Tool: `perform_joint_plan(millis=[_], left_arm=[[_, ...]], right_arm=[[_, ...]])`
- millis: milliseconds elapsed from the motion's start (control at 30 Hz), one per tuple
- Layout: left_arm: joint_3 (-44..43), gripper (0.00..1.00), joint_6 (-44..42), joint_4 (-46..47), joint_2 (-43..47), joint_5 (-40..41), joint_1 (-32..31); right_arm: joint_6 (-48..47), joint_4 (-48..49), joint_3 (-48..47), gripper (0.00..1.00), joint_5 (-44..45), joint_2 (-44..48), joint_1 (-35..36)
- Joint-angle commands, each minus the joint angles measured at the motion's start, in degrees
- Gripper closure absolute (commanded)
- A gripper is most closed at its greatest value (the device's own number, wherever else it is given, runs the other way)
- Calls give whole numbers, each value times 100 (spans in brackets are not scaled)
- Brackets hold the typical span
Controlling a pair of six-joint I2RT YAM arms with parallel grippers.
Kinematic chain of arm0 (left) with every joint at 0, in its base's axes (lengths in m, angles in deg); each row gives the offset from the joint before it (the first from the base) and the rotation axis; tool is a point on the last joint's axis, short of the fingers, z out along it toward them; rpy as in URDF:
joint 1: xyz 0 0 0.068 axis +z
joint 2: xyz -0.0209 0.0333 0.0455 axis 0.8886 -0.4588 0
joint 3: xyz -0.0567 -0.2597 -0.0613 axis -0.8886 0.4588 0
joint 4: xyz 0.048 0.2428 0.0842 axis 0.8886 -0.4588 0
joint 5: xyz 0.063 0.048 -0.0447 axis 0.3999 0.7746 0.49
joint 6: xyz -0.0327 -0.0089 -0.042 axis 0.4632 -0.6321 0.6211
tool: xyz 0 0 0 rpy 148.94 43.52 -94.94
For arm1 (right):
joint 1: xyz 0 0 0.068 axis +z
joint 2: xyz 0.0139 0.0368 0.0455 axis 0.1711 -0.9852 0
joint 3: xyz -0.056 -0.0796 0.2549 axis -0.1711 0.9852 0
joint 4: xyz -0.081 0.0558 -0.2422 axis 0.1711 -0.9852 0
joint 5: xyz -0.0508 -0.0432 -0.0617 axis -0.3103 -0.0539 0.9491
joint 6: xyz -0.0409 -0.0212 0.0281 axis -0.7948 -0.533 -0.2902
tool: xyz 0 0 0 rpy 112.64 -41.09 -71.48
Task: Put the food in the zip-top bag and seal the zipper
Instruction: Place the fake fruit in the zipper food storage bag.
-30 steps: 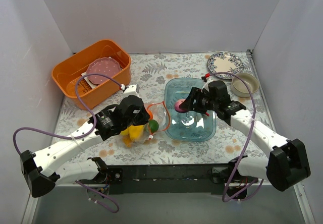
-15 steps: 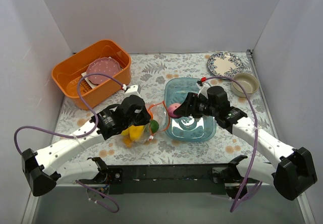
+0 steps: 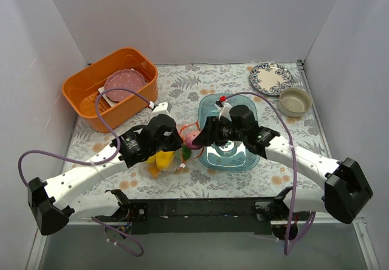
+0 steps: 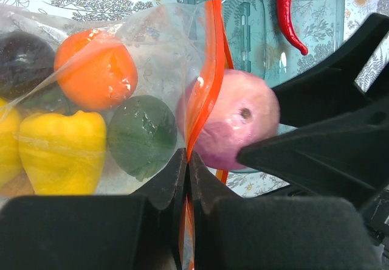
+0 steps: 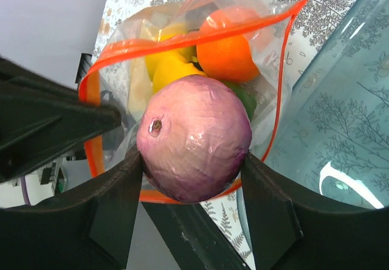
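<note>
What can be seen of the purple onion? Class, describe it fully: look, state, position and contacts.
The purple onion is a round toy, pinkish-purple, with fine lines on a glossy, plastic-looking skin and a small dark dimple at one end. The right gripper clamps it from two sides between black fingers. It is held at the open mouth of the zip-top bag, right at the orange-red zipper.
</note>
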Motion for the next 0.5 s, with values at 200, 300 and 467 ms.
perform_joint_plan(millis=[200,300,467], left_arm=[[-167,100,105,-320,493,332,18],[-132,100,141,-321,599,403,17],[-159,100,167,-303,660,491,9]], right_arm=[[-4,386,-969,48,168,-879,206],[-21,351,-1128,43,221,-1055,276],[-65,535,-1111,17,90,-1100,320]])
